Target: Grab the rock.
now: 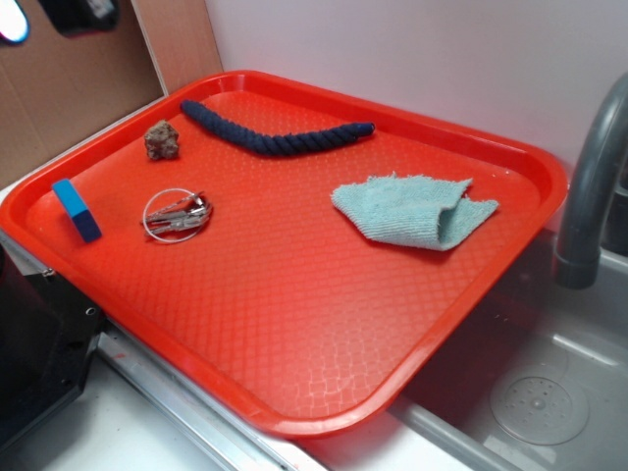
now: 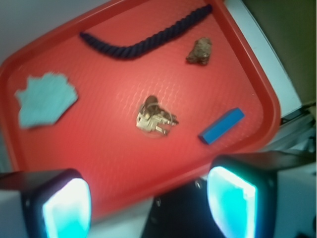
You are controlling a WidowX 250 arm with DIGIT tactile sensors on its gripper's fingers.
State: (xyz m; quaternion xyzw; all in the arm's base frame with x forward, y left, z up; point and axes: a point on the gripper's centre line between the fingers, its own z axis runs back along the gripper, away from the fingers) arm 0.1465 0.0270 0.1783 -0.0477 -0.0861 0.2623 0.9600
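rock (image 1: 162, 139) upper left of exterior frame on tray (image 1: 294, 324), beside rope (image 1: 275, 137). gripper (image 2: 148, 203) wide open, empty, well apart. approach step: next, centre over rock, descend.

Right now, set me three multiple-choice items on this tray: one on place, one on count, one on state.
1. The rough brown rock lies:
A. just off one end of the dark blue rope
B. on the cloth
C. in the sink

2. Loose things on the red plastic tray:
A. three
B. five
C. seven

3. The hand is:
A. shut on the rock
B. open, holding nothing
C. shut on the rope

Answers: 1 A, rock sits beside the rope's end. 2 B, rock, rope, clips, block, cloth. 3 B, fingers apart above the tray.
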